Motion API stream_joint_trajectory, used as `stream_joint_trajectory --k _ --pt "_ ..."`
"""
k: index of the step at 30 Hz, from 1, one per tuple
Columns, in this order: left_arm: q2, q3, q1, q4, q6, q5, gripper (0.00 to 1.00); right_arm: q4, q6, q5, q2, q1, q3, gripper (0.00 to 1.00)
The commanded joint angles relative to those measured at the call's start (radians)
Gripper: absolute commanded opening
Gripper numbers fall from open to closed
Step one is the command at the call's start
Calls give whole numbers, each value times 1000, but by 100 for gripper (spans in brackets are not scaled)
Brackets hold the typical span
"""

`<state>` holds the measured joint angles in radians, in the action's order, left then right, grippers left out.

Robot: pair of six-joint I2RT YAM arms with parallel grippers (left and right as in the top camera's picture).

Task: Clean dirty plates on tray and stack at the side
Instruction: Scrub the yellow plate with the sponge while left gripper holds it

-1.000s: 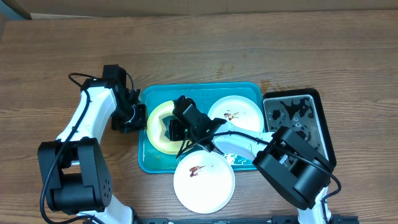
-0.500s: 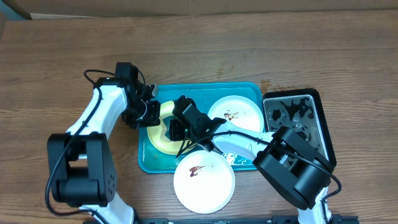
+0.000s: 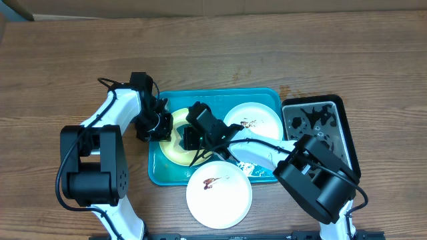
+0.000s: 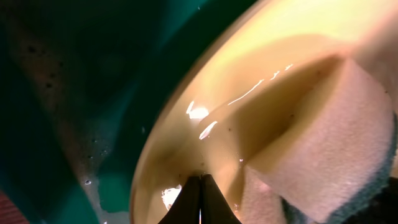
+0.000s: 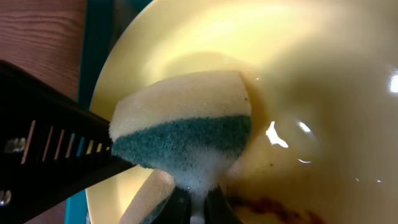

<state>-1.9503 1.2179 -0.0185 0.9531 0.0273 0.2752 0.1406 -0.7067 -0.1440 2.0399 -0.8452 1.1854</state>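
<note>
Right wrist: plate (image 5: pixel 311 74) beneath claw's (image 5: pixel 193 208) sponge (image 5: pixel 180 124)

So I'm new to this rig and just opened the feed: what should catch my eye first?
Both arms meet over the yellow-green plate at the left end of the turquoise tray. The right gripper holds a foamy sponge against it, and the left gripper is at its rim. A smeared white plate lies in the tray's far right corner, and another white plate, also smeared, overhangs the near rim.
</note>
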Motion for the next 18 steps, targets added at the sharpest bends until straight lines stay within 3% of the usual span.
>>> stream_joint_trajectory --k 1,12,18 --pt "-64 -14 -1 -7 23 -103 4 76 -1 58 32 56 -39 4" --pt "-64 -14 -1 -8 33 -103 4 267 11 122 32 104 -39 4" --pt "-64 -14 -1 -4 33 -102 4 304 86 174 31 104 -39 4"
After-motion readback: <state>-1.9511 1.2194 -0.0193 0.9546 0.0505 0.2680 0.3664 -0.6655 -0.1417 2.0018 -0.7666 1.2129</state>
